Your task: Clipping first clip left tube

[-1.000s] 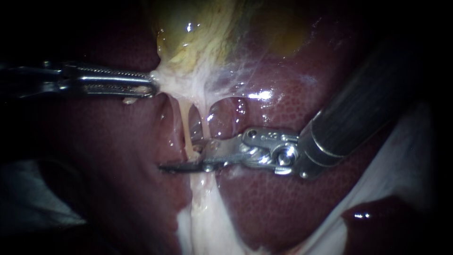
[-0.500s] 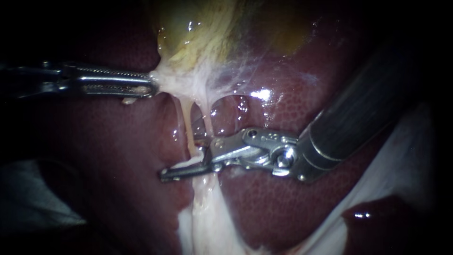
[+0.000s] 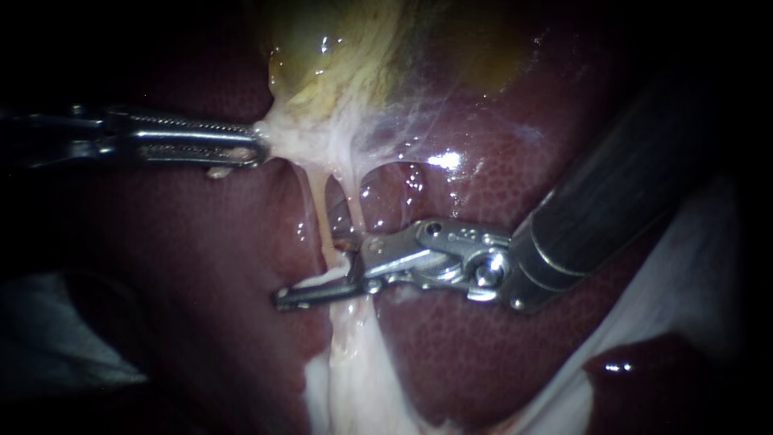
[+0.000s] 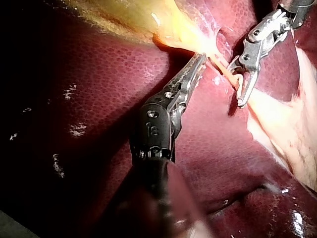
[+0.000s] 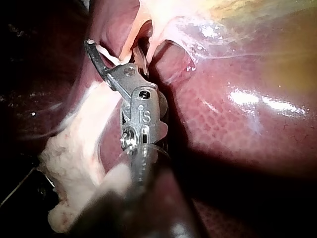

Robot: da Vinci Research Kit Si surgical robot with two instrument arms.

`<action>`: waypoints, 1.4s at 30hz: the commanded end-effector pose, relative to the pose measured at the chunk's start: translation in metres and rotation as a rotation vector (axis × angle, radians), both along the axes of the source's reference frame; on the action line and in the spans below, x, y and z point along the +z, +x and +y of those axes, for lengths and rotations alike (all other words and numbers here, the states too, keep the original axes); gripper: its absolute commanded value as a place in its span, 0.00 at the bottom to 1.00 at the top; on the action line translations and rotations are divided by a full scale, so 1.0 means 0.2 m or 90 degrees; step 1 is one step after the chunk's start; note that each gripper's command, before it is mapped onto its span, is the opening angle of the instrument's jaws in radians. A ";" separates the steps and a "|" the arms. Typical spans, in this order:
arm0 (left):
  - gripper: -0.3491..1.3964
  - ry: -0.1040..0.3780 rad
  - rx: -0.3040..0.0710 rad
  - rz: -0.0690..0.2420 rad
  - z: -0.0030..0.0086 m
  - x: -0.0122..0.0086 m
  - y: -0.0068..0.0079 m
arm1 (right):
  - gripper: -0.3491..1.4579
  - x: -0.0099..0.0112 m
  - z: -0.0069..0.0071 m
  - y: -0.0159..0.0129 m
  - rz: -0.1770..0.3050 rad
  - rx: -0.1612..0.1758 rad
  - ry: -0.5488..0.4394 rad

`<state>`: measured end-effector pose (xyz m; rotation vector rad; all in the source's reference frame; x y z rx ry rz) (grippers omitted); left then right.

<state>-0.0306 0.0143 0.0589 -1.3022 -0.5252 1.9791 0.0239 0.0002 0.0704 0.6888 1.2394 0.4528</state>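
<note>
Two pale tubes run down from the yellowish gallbladder: the left tube and the right tube. My right instrument reaches across from the right, and its jaws stand open with the left tube between them. The right wrist view shows a wide gap between these jaws, one dark jaw on each side of the tube. My left instrument is shut on pale tissue at the gallbladder's neck and holds it out to the left. The left wrist view shows the same grip.
Dark red liver lies under and around everything. A band of white tissue continues below the tubes. A pale sheet lies at the right beside the thick dark shaft of my right instrument.
The right instrument's jaws have shifted slightly around the left tube, the near jaw's tip dropping a little lower. The left instrument has kept its hold and place.
</note>
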 end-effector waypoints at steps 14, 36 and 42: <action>0.00 0.000 0.000 0.000 0.000 0.000 0.001 | 0.47 -0.002 0.000 -0.008 0.000 -0.029 0.005; 0.00 0.000 -0.001 0.001 0.000 -0.001 0.001 | 0.47 -0.003 -0.001 -0.018 0.013 -0.069 0.018; 0.00 0.000 -0.001 0.001 0.000 -0.001 0.001 | 0.47 -0.004 -0.002 -0.021 0.008 -0.086 0.019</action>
